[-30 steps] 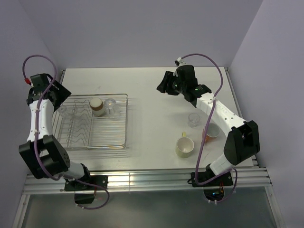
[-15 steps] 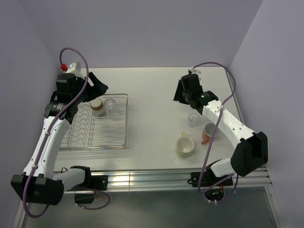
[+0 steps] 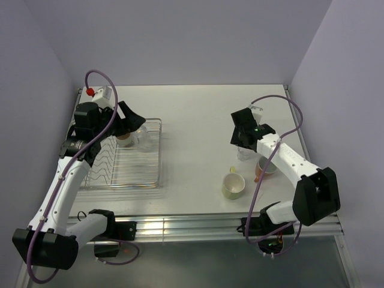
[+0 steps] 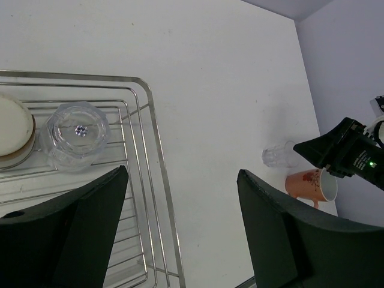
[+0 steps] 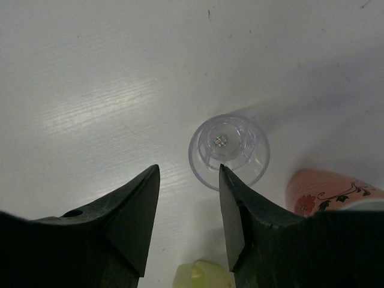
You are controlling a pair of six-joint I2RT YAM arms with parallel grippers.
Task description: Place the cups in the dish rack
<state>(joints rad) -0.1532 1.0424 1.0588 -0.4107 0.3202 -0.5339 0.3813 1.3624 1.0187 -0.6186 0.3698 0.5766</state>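
Broad bare table (image 3: 192, 120) between rack (image 3: 129, 171) and table tumbler (image 5: 229, 150), salmon mug (image 5: 324, 189) crowding that tumbler's right, yellow mug (image 3: 233, 186) near it, its left open to right gripper (image 5: 189, 171), rack's far end taken by brown cup (image 4: 12, 129) and rack tumbler (image 4: 78, 132), nearer rows in view free

The top camera looks down from above and behind on the whole table (image 3: 192, 114). The left wrist camera looks from some height over the right edge of the dish rack (image 3: 126, 168); the right wrist camera hangs close above a clear tumbler (image 5: 229, 150), which all three views share.
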